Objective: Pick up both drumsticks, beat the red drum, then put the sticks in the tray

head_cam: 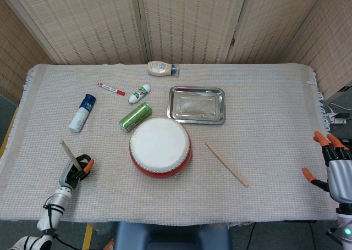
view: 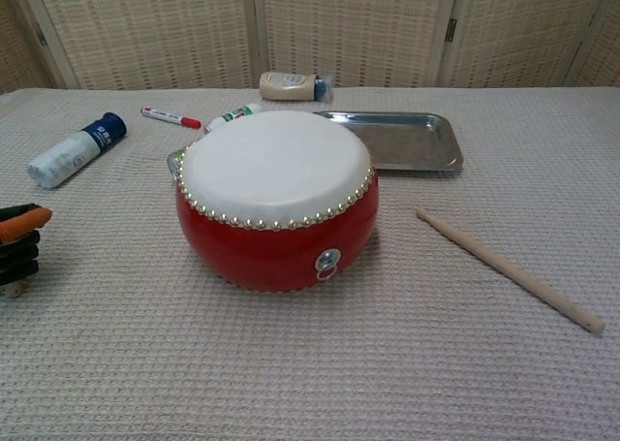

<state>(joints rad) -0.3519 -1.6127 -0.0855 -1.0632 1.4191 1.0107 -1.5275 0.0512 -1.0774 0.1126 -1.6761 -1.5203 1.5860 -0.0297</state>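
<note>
Left hand: the left hand point(head_cam: 74, 171) sits well left of the red drum point(head_cam: 160, 147), fingers wrapped round one drumstick point(head_cam: 70, 153), so that's one in the bag!
Held stick: it pokes up and away from the hand, tilted, tip clear of the worktop point(head_cam: 264, 107); the chest camera shows only dark fingers with an orange tip and the stick's lower end below them at its left edge.
Clutter: behind and left of the drum lie a blue-capped tube point(head_cam: 82, 112), a red marker point(head_cam: 111, 89), a small white bottle point(head_cam: 139, 93) and a green can point(head_cam: 135, 116), the can just beside the drum.
Tray: the steel tray point(head_cam: 219, 116) lies just behind and right of the drum, nothing in it.
Loose stick: the second drumstick point(head_cam: 226, 164) lies flat right of the drum, long axis running from near the drum out toward the front right.
Right hand: the right hand point(head_cam: 333, 167) hovers far right of the drum, fingers spread, holding nothing, clearly the nearer hand; the stick lies to its left.
Hard to see: the right hand's palm is cut off at the frame edge.
</note>
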